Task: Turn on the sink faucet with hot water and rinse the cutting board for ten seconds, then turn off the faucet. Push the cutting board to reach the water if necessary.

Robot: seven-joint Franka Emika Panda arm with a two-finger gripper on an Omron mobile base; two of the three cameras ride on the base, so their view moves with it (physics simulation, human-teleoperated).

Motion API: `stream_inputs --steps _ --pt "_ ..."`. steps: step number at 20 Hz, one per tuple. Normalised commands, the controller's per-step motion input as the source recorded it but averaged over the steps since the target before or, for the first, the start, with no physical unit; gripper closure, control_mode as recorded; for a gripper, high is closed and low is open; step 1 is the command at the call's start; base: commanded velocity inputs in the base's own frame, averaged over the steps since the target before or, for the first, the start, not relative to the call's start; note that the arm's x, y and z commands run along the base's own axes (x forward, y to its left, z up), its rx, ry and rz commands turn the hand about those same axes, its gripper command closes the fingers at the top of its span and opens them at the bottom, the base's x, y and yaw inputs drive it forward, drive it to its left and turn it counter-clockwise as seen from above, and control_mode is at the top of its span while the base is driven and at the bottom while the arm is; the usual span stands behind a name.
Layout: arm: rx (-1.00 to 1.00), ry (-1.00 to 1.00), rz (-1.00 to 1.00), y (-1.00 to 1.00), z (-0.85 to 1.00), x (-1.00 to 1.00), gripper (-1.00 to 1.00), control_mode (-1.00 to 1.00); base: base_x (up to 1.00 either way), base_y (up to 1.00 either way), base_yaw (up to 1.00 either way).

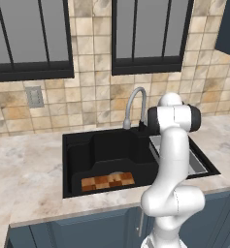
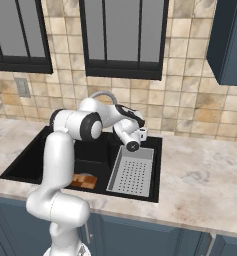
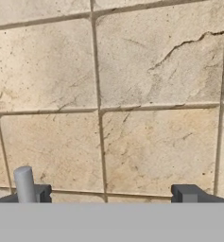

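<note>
Gripper [image 3: 106, 194]: jaws wide apart, empty, facing the wall tiles [image 3: 156, 146] behind the sink [image 1: 77, 145], a grey rod, likely the faucet [image 1: 134, 99] lever, beside one fingertip. Cutting board [image 1: 108, 181]: flat on basin floor, front edge; no water visible.

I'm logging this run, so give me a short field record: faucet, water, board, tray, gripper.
faucet: gooseneck at the back rim of the sink
water: no stream visible
board: checkered, flat on the sink floor near the front wall
tray: grey perforated, in the sink's right part
gripper: open, facing the tiled wall, holding nothing; a grey lever by one fingertip
</note>
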Motion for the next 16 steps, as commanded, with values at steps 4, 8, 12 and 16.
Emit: stream_inputs --steps 4,8,12,16 --pt "0.0 0.0 0.0 -0.1 0.0 0.0 -1.0 -1.0 0.0 0.0 0.0" --pt "0.0 0.0 0.0 -0.14 0.0 0.0 -1.0 -1.0 0.0 0.0 0.0" --pt "0.0 0.0 0.0 -0.19 0.0 -0.02 -1.0 -1.0 0.0 0.0 0.0" --pt "0.0 0.0 0.0 -0.24 0.0 -0.07 -1.0 -1.0 0.0 0.0 0.0"
